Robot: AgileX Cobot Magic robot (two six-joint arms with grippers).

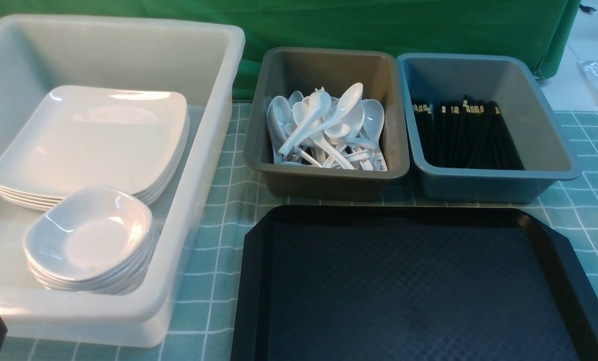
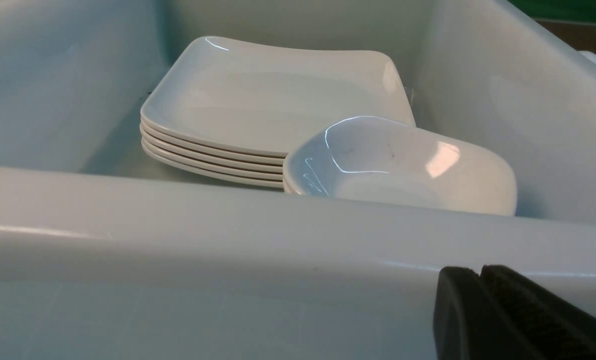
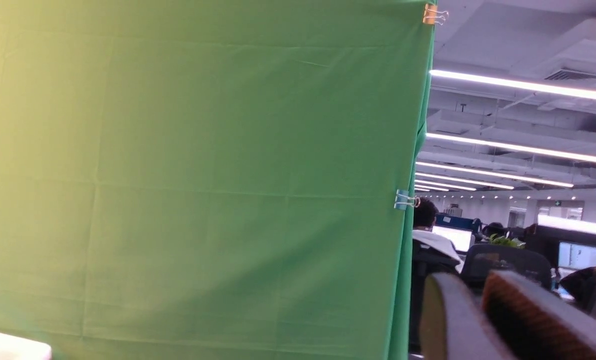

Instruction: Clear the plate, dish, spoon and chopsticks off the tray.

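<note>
Left wrist view: closed, empty left end effector (image 2: 480, 272) just outside the tub, plate (image 2: 278, 95) inside (right one's state unclear).

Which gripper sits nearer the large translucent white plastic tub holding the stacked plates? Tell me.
Left. The left gripper sits just outside the translucent white plastic tub, by its near wall. The right gripper is raised, facing a green backdrop; only a corner of the tub appears in its view.
</note>
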